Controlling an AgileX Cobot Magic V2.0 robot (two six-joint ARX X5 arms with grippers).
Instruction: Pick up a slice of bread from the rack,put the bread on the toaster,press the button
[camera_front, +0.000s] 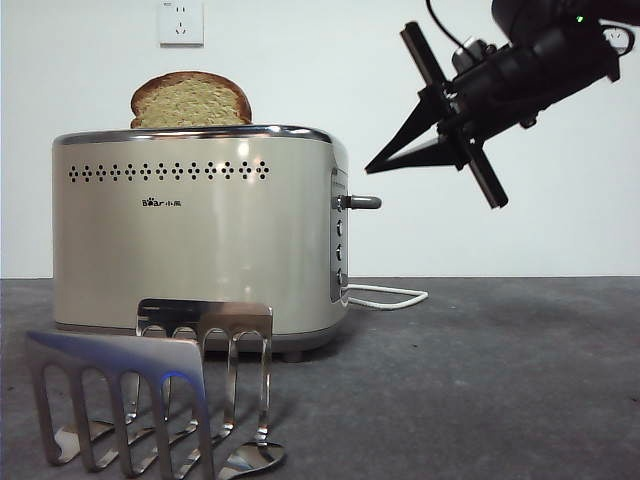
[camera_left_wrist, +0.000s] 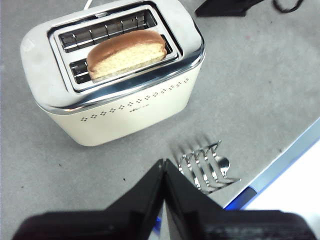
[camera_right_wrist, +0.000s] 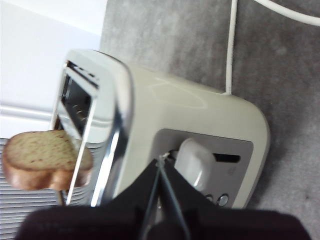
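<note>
Bread: slice of bread (camera_front: 191, 100) sits in toaster (camera_front: 190, 240) slot.
Button (camera_front: 362, 202): stiff lever; likely needs top-down push.
Right gripper (camera_front: 385, 163): clenched, empty, above button.
Left gripper (camera_left_wrist: 164, 167): clenched, empty.

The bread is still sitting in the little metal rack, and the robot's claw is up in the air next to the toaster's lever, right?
Not quite. The slice of bread is not in the rack; it stands in a slot of the toaster, as the left wrist view shows. The rest holds: the right gripper is up in the air near the button.
</note>
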